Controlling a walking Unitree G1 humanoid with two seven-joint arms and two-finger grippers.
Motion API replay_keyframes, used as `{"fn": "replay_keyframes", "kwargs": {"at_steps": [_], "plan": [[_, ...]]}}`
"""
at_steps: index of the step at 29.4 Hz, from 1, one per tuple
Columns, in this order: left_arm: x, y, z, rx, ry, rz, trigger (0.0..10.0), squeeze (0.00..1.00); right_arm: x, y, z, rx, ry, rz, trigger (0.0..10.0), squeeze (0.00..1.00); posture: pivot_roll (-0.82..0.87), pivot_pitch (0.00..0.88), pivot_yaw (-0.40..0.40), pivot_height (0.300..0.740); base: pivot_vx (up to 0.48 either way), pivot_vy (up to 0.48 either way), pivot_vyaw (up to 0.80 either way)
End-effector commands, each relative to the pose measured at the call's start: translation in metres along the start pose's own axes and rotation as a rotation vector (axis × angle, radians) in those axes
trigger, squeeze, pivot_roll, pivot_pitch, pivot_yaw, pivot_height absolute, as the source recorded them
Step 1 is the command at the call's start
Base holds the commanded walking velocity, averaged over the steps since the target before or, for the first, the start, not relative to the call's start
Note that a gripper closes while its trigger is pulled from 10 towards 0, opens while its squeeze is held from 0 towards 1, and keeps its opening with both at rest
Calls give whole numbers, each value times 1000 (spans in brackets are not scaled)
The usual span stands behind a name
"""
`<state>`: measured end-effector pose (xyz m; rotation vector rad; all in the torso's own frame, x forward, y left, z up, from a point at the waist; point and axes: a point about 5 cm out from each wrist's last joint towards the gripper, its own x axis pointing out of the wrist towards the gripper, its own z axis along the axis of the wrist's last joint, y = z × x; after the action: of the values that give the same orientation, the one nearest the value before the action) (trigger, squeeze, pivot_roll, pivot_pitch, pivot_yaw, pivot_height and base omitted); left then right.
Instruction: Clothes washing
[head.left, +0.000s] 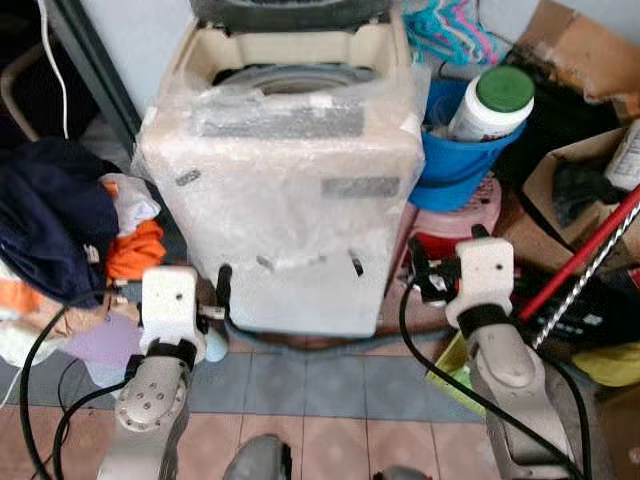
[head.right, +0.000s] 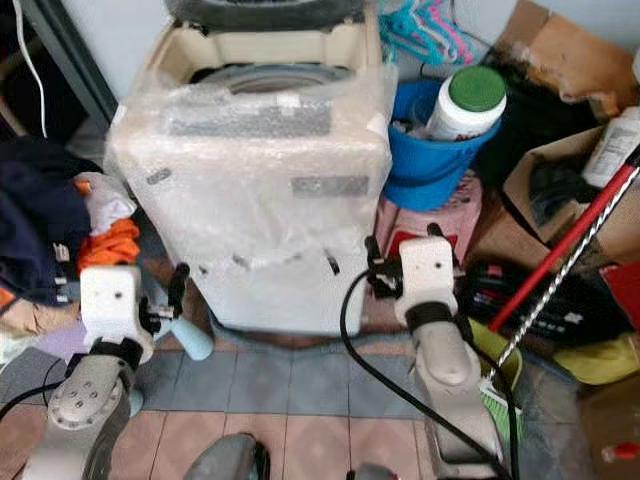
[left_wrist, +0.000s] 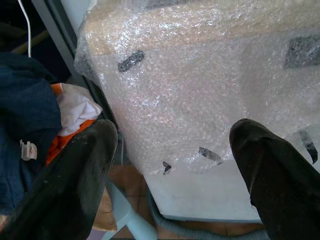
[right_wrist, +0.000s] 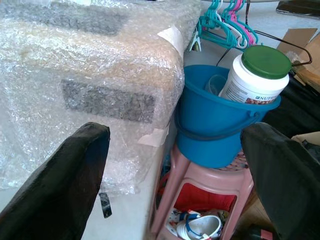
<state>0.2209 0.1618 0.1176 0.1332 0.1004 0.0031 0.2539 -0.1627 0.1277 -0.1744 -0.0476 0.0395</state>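
A cream top-loading washing machine (head.left: 290, 190) wrapped in bubble wrap stands straight ahead, its lid up and the drum opening (head.left: 300, 78) showing. A pile of clothes (head.left: 60, 215), dark navy with orange and white pieces, lies to its left. My left gripper (left_wrist: 172, 135) is open and holds nothing. It hangs low by the machine's front left corner, between machine and clothes. My right gripper (right_wrist: 177, 135) is also open with nothing between its fingers. It is held by the machine's front right corner, pointing at the gap beside the bucket.
A blue bucket (head.left: 455, 160) holding a white jar with a green lid (head.left: 492, 100) sits on a pink stool (right_wrist: 210, 175) right of the machine. Cardboard boxes (head.left: 580, 60) and a red mop handle (head.left: 585, 250) crowd the right. A grey hose (head.left: 300, 340) runs along the machine's base on the tiled floor.
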Motion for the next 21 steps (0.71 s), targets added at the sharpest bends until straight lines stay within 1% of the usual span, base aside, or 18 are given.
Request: {"fn": "replay_keyframes", "kwargs": {"at_steps": [1, 7, 10, 12, 14, 15, 18, 21], "plan": [[1, 5, 2, 14, 5, -3, 10000, 0, 4, 7, 6, 31, -24, 11, 10000, 0, 30, 87, 3, 740, 0, 480, 0], [4, 3, 4, -14, -2, 1, 10000, 0, 5, 6, 8, 47, -27, 22, 10000, 0, 28, 89, -9, 740, 0, 480, 0], [4, 2, 4, -12, -10, 11, 10000, 0, 4, 6, 8, 47, -28, 31, 10000, 0, 25, 86, -12, 740, 0, 480, 0], [5, 5, 4, 13, -21, 62, 10000, 0, 4, 7, 9, 24, -30, 48, 10000, 0, 21, 89, -17, 740, 0, 480, 0], [5, 5, 3, 3, -13, 67, 10000, 0, 4, 8, 10, 10, -37, 63, 10000, 0, 20, 89, -18, 740, 0, 480, 0], [6, 4, 3, -7, -8, 54, 10000, 0, 4, 9, 11, 19, -38, 70, 10000, 0, 19, 89, -19, 740, 0, 480, 494], [6, 3, 3, -8, -7, 48, 10000, 0, 3, 12, 12, -7, -45, 96, 10000, 0, 20, 88, -25, 740, 0, 480, 800], [9, 3, 10, 3, -49, 60, 10000, 0, 2, 12, 11, 6, -41, 95, 10000, 0, 20, 92, -25, 740, 0, 480, 800]]}}
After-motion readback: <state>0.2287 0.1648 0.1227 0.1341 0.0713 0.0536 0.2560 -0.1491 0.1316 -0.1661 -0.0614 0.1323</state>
